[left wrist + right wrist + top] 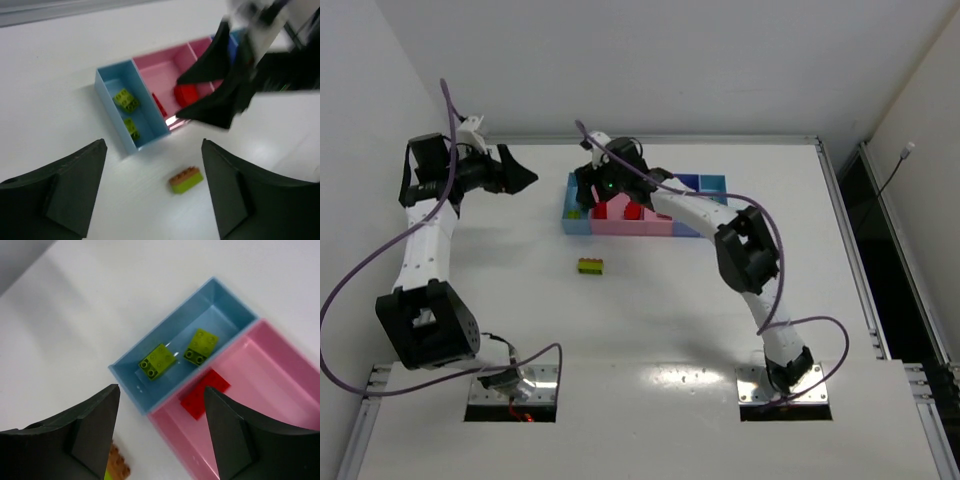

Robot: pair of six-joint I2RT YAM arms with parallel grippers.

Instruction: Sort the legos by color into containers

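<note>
**Figure. Two arms above a row of sorting trays, read left to right.**

The left tool [523, 172] hangs over bare desk [500, 300], off the left end of the row. Its jaws stand wide apart and hold nothing.

The light blue tray [568, 212] is the leftmost container and holds two yellow-green bricks [156, 360].

The loose brick [590, 265] is the one piece lying on the desk. It rests in front of the light blue tray on the side towards the arm bases, near the tray but not touching it. It appears to be an orange layer on a yellow-green one. Its long axis runs left to right, roughly parallel to the row.

The right tool [602, 192] is poised above the seam between the light blue tray and the pink tray [655, 226]. Its jaws are parted and empty. Red bricks [186, 94] lie in the pink tray.

The blue trays [713, 184] close the row on the right. Their contents cannot be made out.

Governing relation: from the right tool the loose brick lies towards the arm bases and lower, showing at the bottom edge of the right wrist view. From the left tool it lies to the right and towards the bases, low between the jaws, close to the right one, in the left wrist view. The right tool looks the nearer. A grasp would probably go best with the jaws closing across the brick's short side.
</note>
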